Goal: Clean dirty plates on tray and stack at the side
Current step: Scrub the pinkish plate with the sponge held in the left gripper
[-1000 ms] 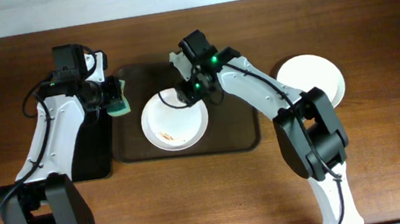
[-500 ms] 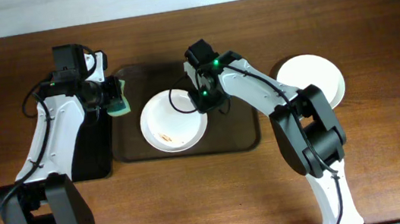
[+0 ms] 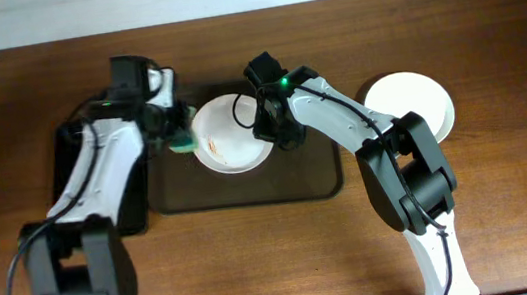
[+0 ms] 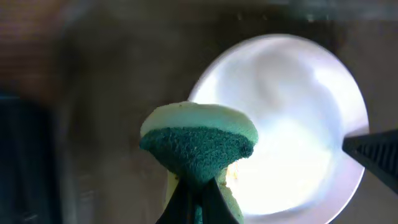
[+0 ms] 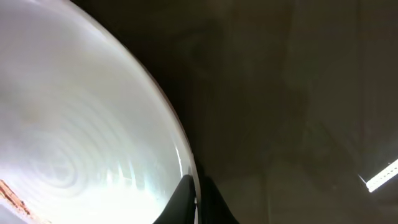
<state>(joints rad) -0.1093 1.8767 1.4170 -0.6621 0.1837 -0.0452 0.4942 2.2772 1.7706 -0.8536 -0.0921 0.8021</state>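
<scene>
A white plate point(image 3: 228, 135) with a brownish-orange smear on its face is over the back of the dark brown tray point(image 3: 248, 185). My right gripper point(image 3: 264, 129) is shut on its right rim. The right wrist view shows both fingers point(image 5: 194, 202) pinching the plate's edge point(image 5: 81, 124). My left gripper point(image 3: 173, 130) is shut on a green sponge point(image 3: 183, 142) at the plate's left edge. From the left wrist, the sponge point(image 4: 199, 140) sticks out past the gripper point(image 4: 198, 202), in front of the plate point(image 4: 292, 118). A clean white plate point(image 3: 411, 104) rests on the table at the right.
A narrower black tray point(image 3: 129, 199) lies left of the brown tray, partly under my left arm. The wooden table point(image 3: 278, 267) stretches toward the front. A pale wall edge runs along the back.
My right gripper has shut on the plate's rim, and the plate has shifted toward the tray's back. My left arm has swung right, bringing the sponge to the plate's left edge.
</scene>
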